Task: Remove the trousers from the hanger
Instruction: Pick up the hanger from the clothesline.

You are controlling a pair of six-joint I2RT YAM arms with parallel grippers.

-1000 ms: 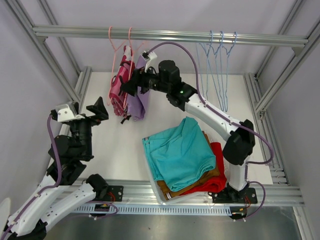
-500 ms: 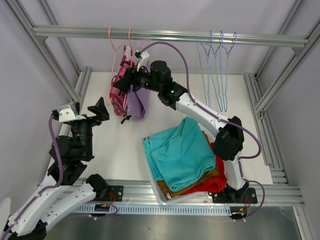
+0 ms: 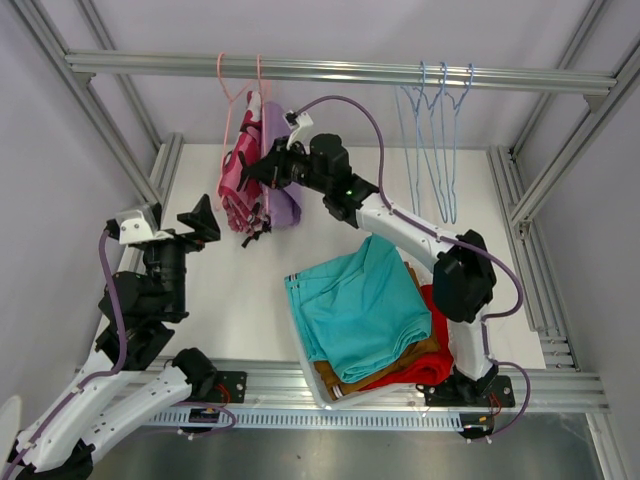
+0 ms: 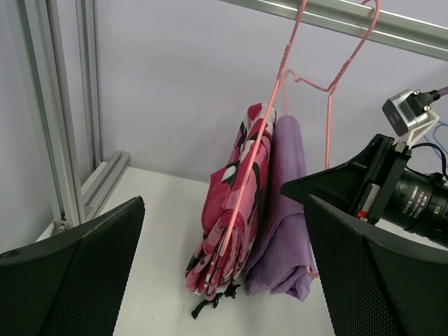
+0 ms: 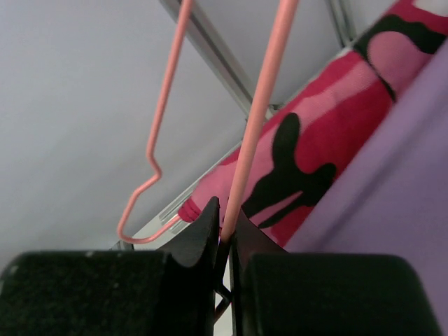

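Lilac trousers (image 3: 285,208), pink hanger (image 4: 327,133) on alu rail (image 3: 340,72), over white table (image 3: 230,290).

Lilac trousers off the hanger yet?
No, the lilac trousers hang draped over a pink hanger on the rail, right beside the pink camouflage pair.

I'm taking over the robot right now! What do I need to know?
Left gripper: open, holding nothing, facing the hanging clothes.
Right gripper: fingers shut on a pink hanger wire.
Done: teal trousers, mustard-brown trousers and red trousers lie stacked in the white bin.
Left: pink camouflage trousers and lilac trousers hang from the rail; take both off.
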